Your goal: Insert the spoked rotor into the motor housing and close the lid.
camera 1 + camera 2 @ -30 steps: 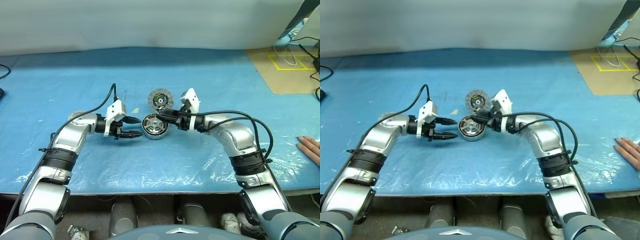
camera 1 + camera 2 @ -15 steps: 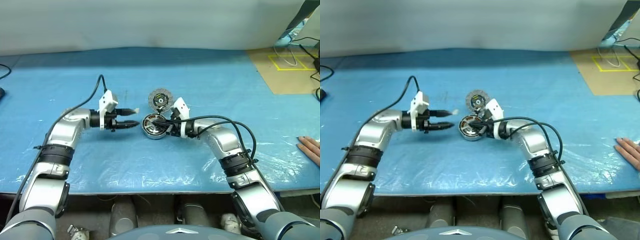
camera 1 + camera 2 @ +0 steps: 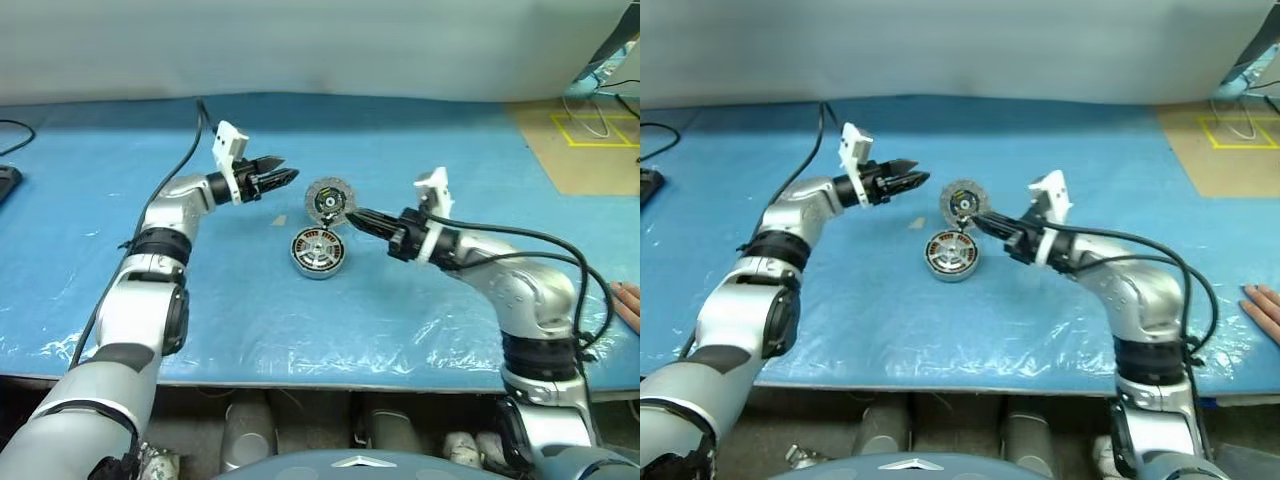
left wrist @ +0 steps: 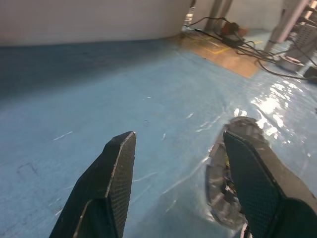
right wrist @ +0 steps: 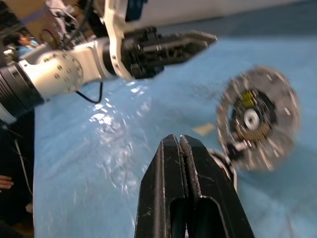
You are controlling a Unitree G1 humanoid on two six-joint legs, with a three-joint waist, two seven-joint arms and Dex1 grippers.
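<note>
Both grippers are hovering empty near the lid [image 3: 329, 200], left gripper [image 3: 283, 177] spread, right gripper [image 3: 356, 214] pressed together, so I'd be moving in to take hold of the lid beside the motor housing [image 3: 318, 252].

A big table [image 3: 430, 300] with a shiny blue sheet [image 3: 120, 250] on top holds everything. The motor housing [image 3: 318, 252] sits near the middle of the sheet. The lid [image 3: 329, 200] is just beside it, at 12 o'clock. A small pale scrap [image 3: 281, 220] lies at 10 o'clock from the housing. A brown board [image 3: 585, 145] lies at 2 o'clock.
</note>
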